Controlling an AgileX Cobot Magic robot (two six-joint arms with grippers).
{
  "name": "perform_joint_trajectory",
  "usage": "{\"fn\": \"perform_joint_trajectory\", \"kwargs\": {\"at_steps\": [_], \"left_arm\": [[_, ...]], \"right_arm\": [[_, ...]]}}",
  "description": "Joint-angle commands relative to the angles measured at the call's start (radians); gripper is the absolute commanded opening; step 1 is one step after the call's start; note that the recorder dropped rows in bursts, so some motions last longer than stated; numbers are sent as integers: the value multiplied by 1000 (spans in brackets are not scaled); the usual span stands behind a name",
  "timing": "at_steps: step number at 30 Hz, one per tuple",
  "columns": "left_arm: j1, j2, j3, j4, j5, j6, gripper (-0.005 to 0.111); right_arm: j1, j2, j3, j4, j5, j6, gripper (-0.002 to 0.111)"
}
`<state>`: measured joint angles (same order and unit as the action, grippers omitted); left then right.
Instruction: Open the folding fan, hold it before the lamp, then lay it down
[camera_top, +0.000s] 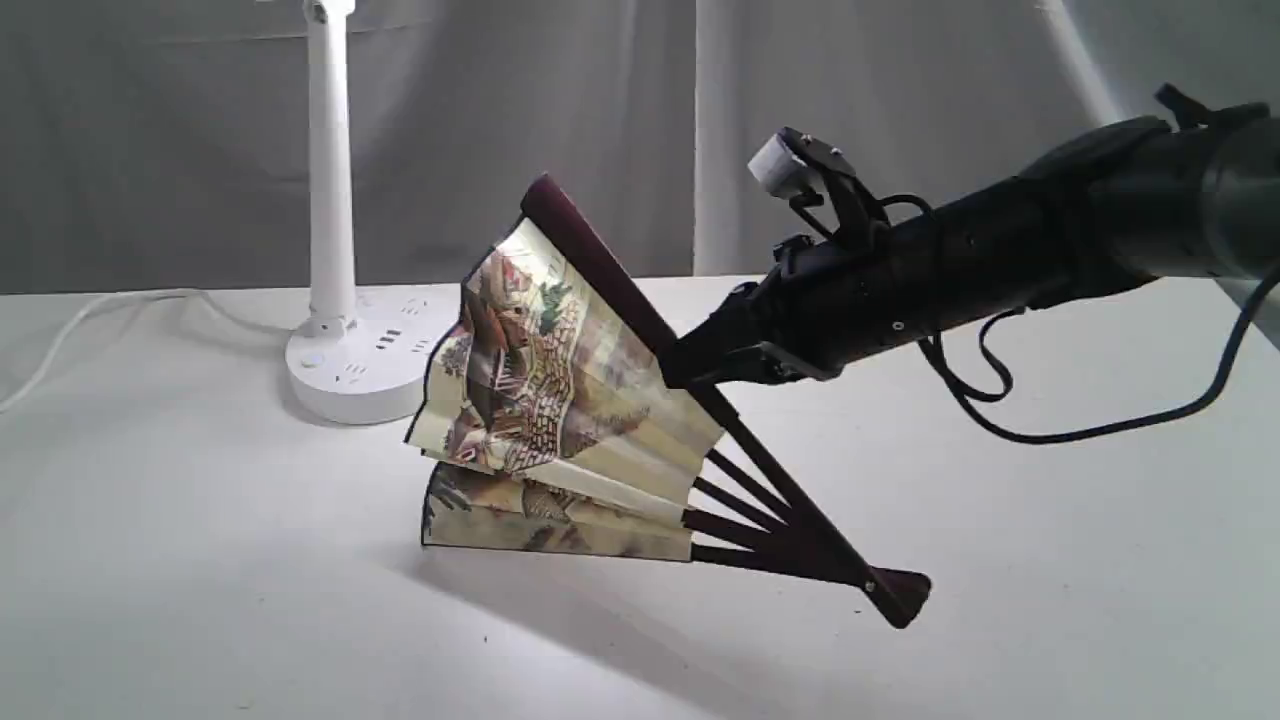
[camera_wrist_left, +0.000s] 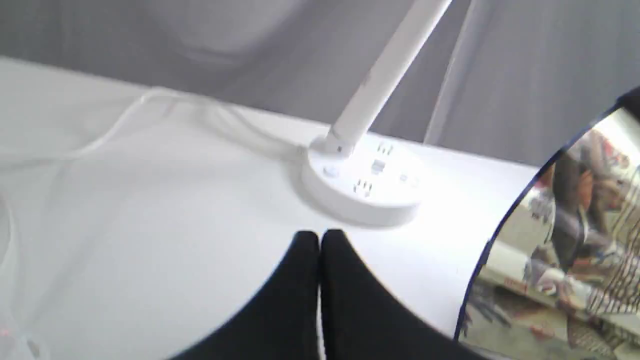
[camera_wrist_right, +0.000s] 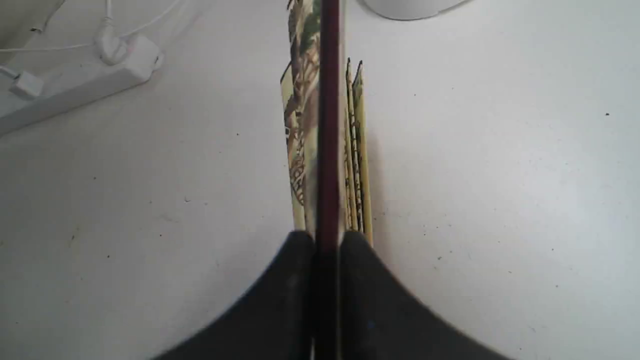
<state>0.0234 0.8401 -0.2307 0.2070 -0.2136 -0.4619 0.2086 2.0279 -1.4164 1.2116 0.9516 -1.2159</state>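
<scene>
Pleats catch the eye first: the folding fan (camera_top: 560, 400) stands partly spread at the middle of the white table (camera_top: 200, 560). Its bottom fold lies along the surface and its pivot end sits low at about five o'clock. One maroon guard is raised, slanting up toward eleven o'clock. The painted paper hangs from it in loose, uneven folds, with only some of the ribs drawn apart.

The right gripper (camera_top: 690, 365) reaches in from three o'clock on its black arm and pinches that raised guard partway along its length. Its own wrist camera shows the two black jaws tight on either side of the dark strip, no wider apart than the guard is thick.

The lamp (camera_top: 330, 200) stands at ten o'clock from the fan, a little behind it. Its round socketed base is close to the paper's outer edge, though I cannot tell whether they touch. Its white cord (camera_top: 90, 310) trails off toward nine o'clock.

The left gripper (camera_wrist_left: 320, 240) does not show from where I stand. Its wrist camera shows its jaws pressed together with nothing between them, above bare table, with the lamp's base beyond and the fan's painted edge off to one side. A white power strip (camera_wrist_right: 75, 80) lies on the table well apart from the fan.
</scene>
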Motion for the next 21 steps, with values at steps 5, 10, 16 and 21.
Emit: {"fn": "perform_joint_trajectory", "kwargs": {"at_steps": [5, 10, 16, 21], "left_arm": [[-5, 240, -7, 241, -183, -99, 0], [-5, 373, -7, 369, -444, -116, 0], [-5, 505, -7, 415, -438, -358, 0], [-5, 608, -12, 492, -478, -487, 0]], "right_arm": [[-1, -15, 1, -1, 13, -13, 0], [1, -4, 1, -115, -1, -35, 0], [1, 72, 1, -198, -33, -14, 0], [1, 138, 1, -124, -65, 81, 0]]}}
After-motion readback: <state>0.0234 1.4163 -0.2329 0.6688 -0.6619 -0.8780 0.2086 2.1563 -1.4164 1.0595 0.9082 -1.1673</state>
